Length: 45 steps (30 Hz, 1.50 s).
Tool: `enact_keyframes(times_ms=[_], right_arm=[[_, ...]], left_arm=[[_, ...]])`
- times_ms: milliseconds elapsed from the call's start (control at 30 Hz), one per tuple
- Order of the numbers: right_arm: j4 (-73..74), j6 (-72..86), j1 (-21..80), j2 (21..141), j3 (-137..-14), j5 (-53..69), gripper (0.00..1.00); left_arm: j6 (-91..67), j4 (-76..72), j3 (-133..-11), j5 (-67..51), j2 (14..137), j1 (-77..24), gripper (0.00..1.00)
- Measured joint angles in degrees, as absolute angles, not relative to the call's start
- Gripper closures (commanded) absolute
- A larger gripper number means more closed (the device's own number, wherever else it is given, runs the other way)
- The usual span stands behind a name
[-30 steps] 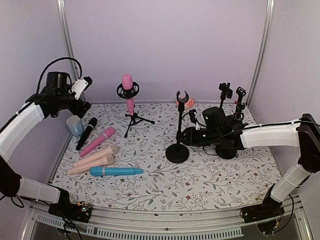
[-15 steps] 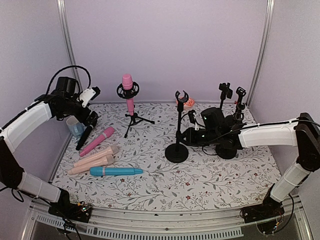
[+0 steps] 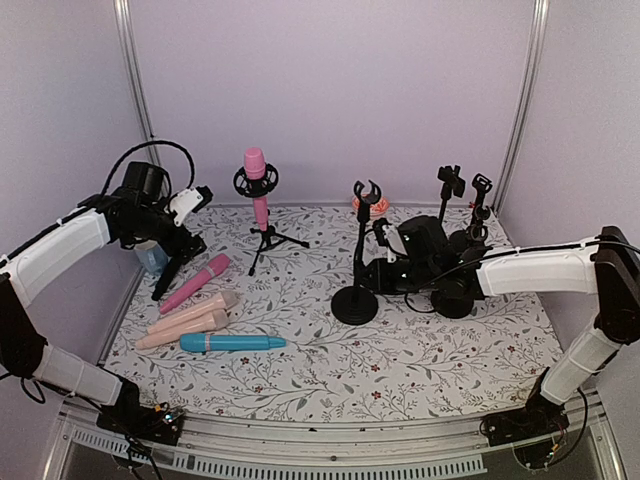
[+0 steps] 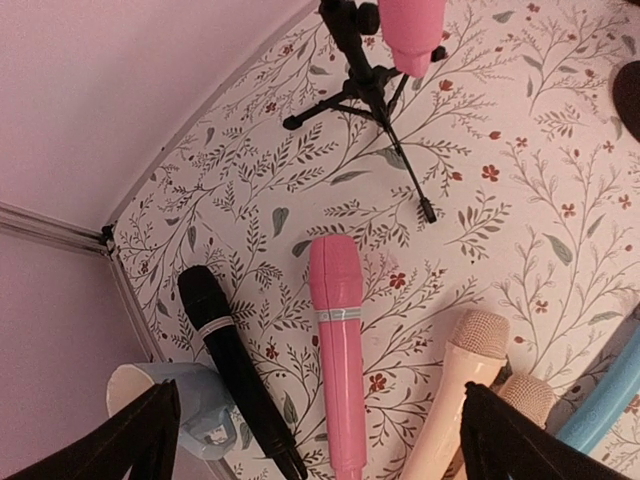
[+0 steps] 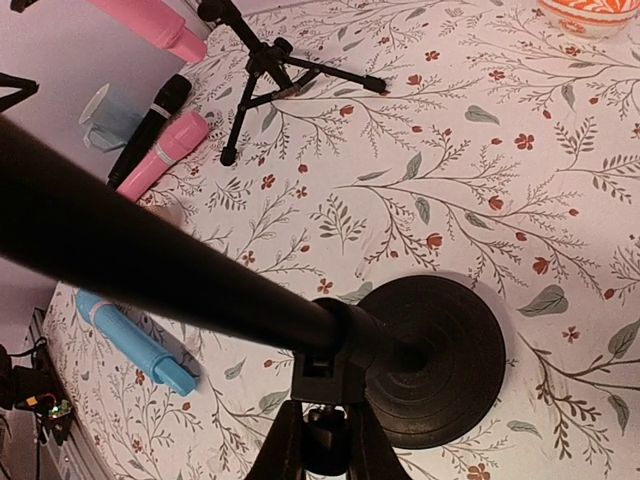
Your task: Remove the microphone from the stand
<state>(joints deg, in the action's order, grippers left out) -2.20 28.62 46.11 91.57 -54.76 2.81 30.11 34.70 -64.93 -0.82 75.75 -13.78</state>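
Pink microphone [image 4: 410, 30] half beyond top edge

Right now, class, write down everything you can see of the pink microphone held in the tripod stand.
The pink microphone looks like smooth plastic: rounded head on top, straight handle below. It stands upright through the black ring mount of a small black tripod near the back, left of centre. Only the mount touches it.

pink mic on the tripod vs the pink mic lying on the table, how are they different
The mounted pink mic stands upright in the tripod stand; the loose pink mic lies flat on the table. The mounted pink mic stands alone at the back; the loose pink mic lies between a black mic and beige mics. Both are pink handheld mics.
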Motion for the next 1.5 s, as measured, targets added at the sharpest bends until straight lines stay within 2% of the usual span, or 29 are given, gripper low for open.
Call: enact_keyframes(times_ms=[767, 1133, 1500], right_arm=[[1.9, 8.9, 54.5, 94.0, -58.1, -23.5, 1.00], [-3.5, -0.3, 56.4, 93.9, -54.7, -32.2, 1.00], [-7.4, -18.6, 60.2, 99.5, -56.9, -45.3, 1.00]], left_arm=[[30.1, 34.9, -63.5, -0.6, 77.3, -14.2, 0.03], [29.7, 34.9, -62.8, -0.9, 77.7, -14.3, 0.04], [29.5, 34.9, -62.8, -1.3, 78.4, -14.4, 0.04]])
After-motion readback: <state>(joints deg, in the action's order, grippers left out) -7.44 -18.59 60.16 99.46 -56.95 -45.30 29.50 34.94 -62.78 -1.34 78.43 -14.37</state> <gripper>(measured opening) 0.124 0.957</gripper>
